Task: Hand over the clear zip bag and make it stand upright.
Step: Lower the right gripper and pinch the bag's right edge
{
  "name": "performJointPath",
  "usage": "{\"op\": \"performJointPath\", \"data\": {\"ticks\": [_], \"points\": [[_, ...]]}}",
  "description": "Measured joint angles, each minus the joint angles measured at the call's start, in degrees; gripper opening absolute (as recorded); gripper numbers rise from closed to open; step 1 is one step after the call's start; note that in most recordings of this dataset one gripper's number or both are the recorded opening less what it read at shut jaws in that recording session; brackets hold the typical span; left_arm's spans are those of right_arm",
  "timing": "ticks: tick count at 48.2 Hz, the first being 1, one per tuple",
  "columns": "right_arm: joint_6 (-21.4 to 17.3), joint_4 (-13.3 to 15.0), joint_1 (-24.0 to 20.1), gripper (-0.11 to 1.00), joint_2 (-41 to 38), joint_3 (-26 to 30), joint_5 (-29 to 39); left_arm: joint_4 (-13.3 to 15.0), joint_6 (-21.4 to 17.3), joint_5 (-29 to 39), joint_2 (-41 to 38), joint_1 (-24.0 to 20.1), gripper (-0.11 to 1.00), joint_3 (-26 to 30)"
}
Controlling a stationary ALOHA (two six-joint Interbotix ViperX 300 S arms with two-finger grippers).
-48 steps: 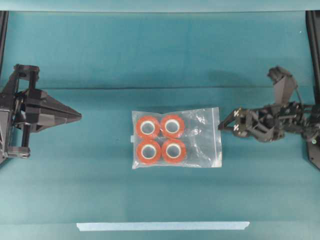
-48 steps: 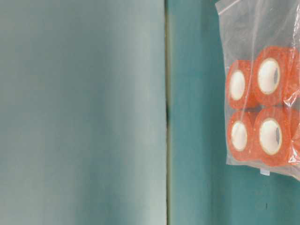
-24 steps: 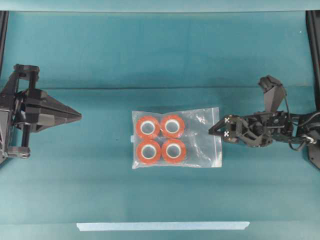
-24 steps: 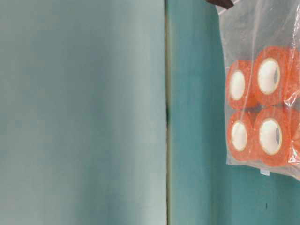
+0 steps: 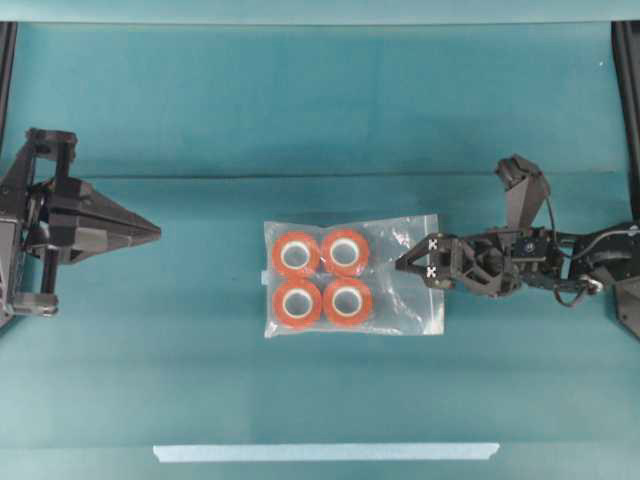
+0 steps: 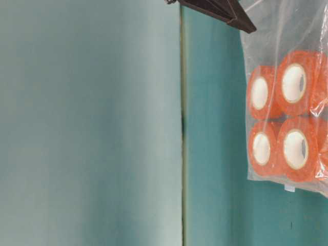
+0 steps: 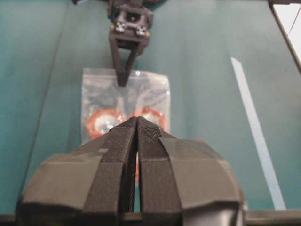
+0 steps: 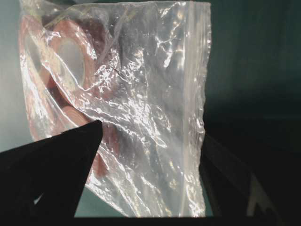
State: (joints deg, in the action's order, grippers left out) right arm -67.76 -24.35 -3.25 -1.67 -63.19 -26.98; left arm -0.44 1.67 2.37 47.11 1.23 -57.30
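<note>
The clear zip bag (image 5: 352, 275) lies flat in the middle of the teal table, with orange-red tape rolls (image 5: 322, 278) in a block at its left end. My right gripper (image 5: 402, 262) is open and rolled on its side, its tips over the bag's right, zip-sealed end. In the right wrist view the crinkly bag (image 8: 141, 84) fills the space between the two dark fingers (image 8: 51, 165). One finger (image 6: 220, 10) shows at the top of the table-level view, beside the bag (image 6: 287, 113). My left gripper (image 5: 155, 232) is shut and empty, far left of the bag (image 7: 124, 94).
A pale tape strip (image 5: 325, 452) runs along the table's front edge. A fold line (image 5: 320, 178) crosses the cloth behind the bag. Dark frame posts (image 5: 628, 60) stand at the table's left and right edges.
My right gripper has moved left, from beside the bag's right edge to over its zip end. The bag and the left arm have not moved.
</note>
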Motion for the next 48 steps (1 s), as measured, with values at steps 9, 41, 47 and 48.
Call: {"op": "performJointPath", "data": {"ticks": [9,41,47,48], "points": [[0.0,-0.1,-0.4,0.92,-0.5,1.0,0.0,0.1,-0.4,0.3,0.3,0.0,-0.01,0.0],[-2.3,-0.2,-0.4,0.66,-0.7,1.0,5.1,0.0,-0.2,0.3,0.4,0.0,-0.01,0.0],[-2.6,-0.1,0.0,0.50,-0.8,0.5,5.6,0.0,-0.3,0.3,0.4,-0.2,-0.01,0.0],[-2.6,-0.1,0.0,0.46,-0.8,0.5,5.8,0.0,-0.4,0.3,0.4,-0.3,-0.01,0.0]]}}
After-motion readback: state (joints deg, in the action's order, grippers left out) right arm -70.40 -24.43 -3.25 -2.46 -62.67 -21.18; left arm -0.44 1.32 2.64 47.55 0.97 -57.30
